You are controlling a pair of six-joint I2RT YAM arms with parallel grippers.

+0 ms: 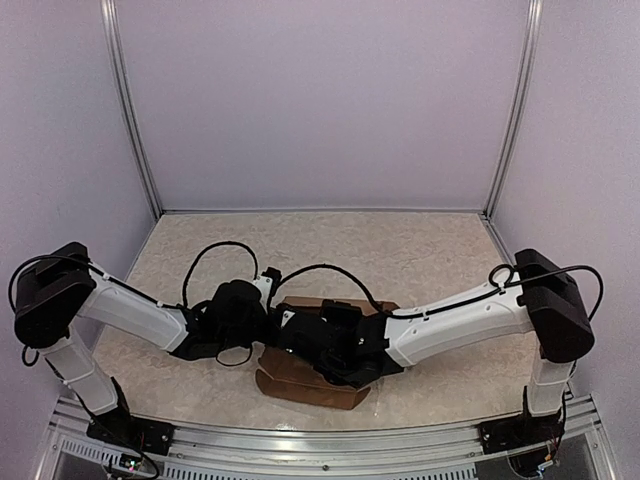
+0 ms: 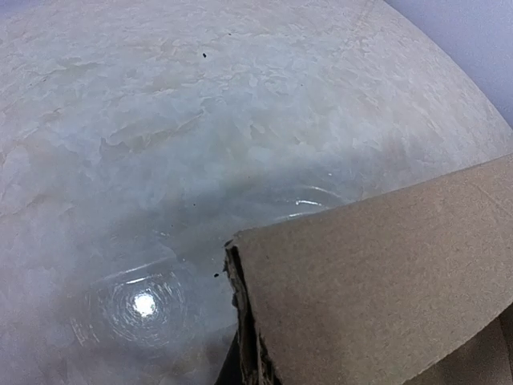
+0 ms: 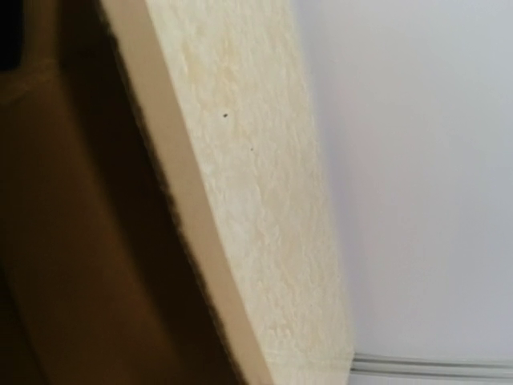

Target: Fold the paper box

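**We see both arms meet over the paper box at the table's near edge**

In the overhead view the brown cardboard lies at the 6 o'clock side of the marbled table. Most of it is hidden under the two black wrists, with layered flaps showing at its 6 o'clock edge. The left gripper sits at the box's 9 o'clock edge with its claw closed. Its fingers are out of sight, so we cannot tell whether it is pinching cardboard. In its wrist camera a raised flap with a ragged edge fills the 4 o'clock corner. The right gripper reaches in from 3 o'clock and rests over the middle of the box, claw closed. In its wrist camera, cardboard fills the 9 o'clock half.
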